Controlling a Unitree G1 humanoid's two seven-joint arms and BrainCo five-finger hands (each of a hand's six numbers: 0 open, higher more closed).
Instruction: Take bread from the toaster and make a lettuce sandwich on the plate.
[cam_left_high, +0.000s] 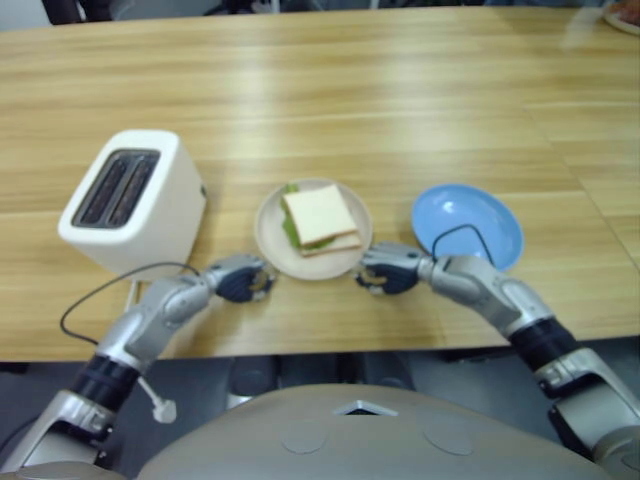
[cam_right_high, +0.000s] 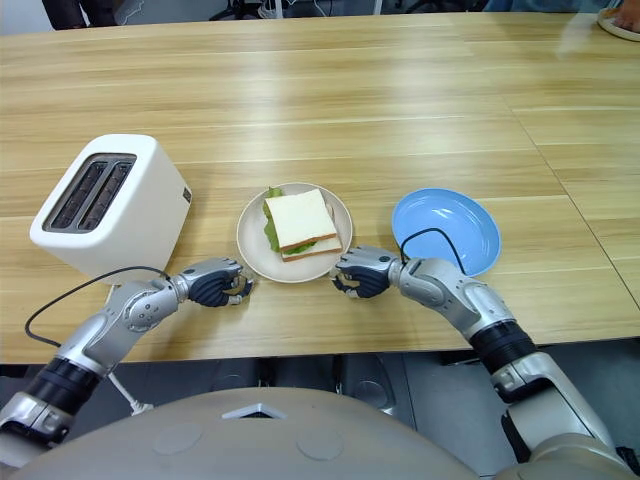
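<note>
Your sandwich (cam_right_high: 300, 222) sits built on the beige plate (cam_right_high: 250, 252), mid-table between the toaster (cam_right_high: 110, 205) and the blue dish (cam_right_high: 462, 222). Lettuce (cam_right_high: 270, 228) pokes out on the toaster side, and the top slice lies slightly askew over the bottom one. The job looks essentially finished, so the risk now is undoing it.

Your left hand (cam_right_high: 213, 283) is moving low over the table (cam_right_high: 300, 100) just beside the plate's left rim, fingers curled in and holding nothing. Your right hand (cam_right_high: 362, 271) is just beside the right rim, likewise curled and empty. Whether either actually touches the rim, I cannot tell.

Watch these as you pull away:
- With both hands so close, a sideways sweep could knock the rim, skate the plate along the table and shift the top slice off.
- A black cable (cam_right_high: 430, 238) arcs from your right wrist over the blue dish. Drawing that arm back sharply may catch the dish and drag it.
- The toaster cord (cam_right_high: 60, 295) runs under your left forearm. Snag it and you could tug the toaster toward the plate.

Lift first, then retract.
</note>
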